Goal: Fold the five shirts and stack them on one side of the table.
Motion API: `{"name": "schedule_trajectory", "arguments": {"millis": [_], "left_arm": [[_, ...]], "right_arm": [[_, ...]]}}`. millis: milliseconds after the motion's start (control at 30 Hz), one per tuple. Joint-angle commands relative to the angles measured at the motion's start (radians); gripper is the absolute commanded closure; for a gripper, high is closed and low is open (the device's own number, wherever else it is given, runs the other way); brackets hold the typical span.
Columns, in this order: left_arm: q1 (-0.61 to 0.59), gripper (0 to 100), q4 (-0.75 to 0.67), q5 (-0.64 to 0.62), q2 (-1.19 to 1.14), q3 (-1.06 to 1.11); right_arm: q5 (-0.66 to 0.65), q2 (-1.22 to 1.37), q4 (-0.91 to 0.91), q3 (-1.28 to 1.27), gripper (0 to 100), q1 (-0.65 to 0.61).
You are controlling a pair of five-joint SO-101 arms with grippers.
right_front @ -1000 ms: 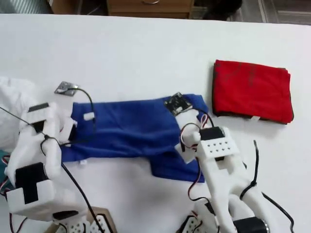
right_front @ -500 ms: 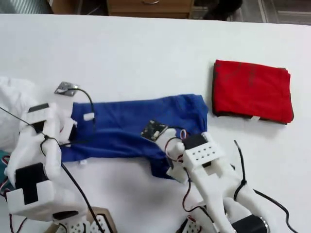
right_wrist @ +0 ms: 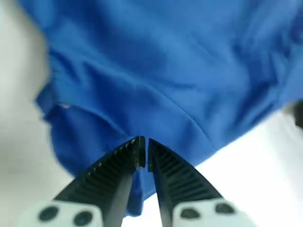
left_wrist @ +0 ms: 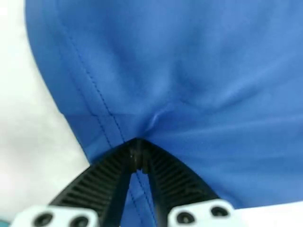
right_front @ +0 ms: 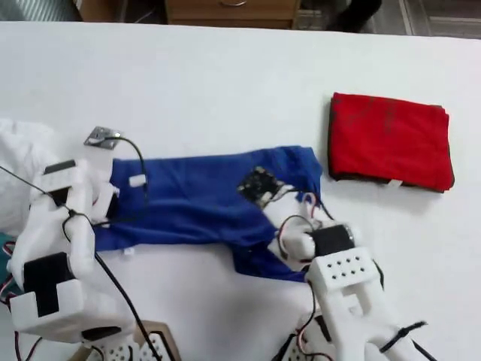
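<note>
A blue shirt (right_front: 203, 199), folded into a long band, lies across the middle of the white table (right_front: 225, 75), with a flap hanging toward the front edge. My left gripper (left_wrist: 137, 158) is shut on the shirt's left end, where the blue cloth (left_wrist: 189, 71) puckers at the tips. My right gripper (right_wrist: 143, 149) hovers over the blue cloth (right_wrist: 142, 61) near the shirt's right end, its jaws together and nothing visibly pinched. The right arm (right_front: 338, 263) comes in from the front right. A folded red shirt (right_front: 391, 143) lies at the right side.
A white garment (right_front: 19, 162) is bunched at the table's far left edge beside the left arm (right_front: 56, 233). Wooden furniture (right_front: 233, 9) stands behind the table. Bare tabletop stretches along the back.
My right gripper swung left over the blue shirt, then back toward the right and the arm pulled nearer the front edge. The shirt and the left arm have not moved.
</note>
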State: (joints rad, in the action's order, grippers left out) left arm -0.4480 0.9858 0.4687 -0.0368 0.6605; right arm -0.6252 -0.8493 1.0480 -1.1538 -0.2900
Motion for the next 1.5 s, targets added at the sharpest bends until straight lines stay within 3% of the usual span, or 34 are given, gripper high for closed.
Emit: {"name": "schedule_trajectory", "arguments": {"millis": [0, 267, 600, 1000, 1233, 1467], "left_arm": [[-0.020, 97, -0.037, -0.008, -0.003, 0.002], [-0.020, 97, -0.037, -0.008, -0.003, 0.002], [-0.020, 97, -0.037, -0.008, -0.003, 0.002], [-0.020, 97, -0.037, -0.008, -0.003, 0.002], [-0.020, 97, -0.037, -0.008, -0.003, 0.002], [-0.020, 97, -0.037, -0.008, -0.003, 0.002]], "right_arm": [[-0.061, 0.044, -0.085, -0.025, 97.8, 0.077], [-0.112, 0.259, -0.177, -0.002, 97.8, 0.117], [-0.129, 0.283, -0.004, 0.005, 97.8, -0.041], [-0.166, -0.041, 0.176, -0.003, 97.1, -0.090], [-0.167, -0.056, 0.214, -0.035, 74.5, -0.091], [-0.167, -0.054, 0.214, -0.057, 77.9, -0.206]]}}
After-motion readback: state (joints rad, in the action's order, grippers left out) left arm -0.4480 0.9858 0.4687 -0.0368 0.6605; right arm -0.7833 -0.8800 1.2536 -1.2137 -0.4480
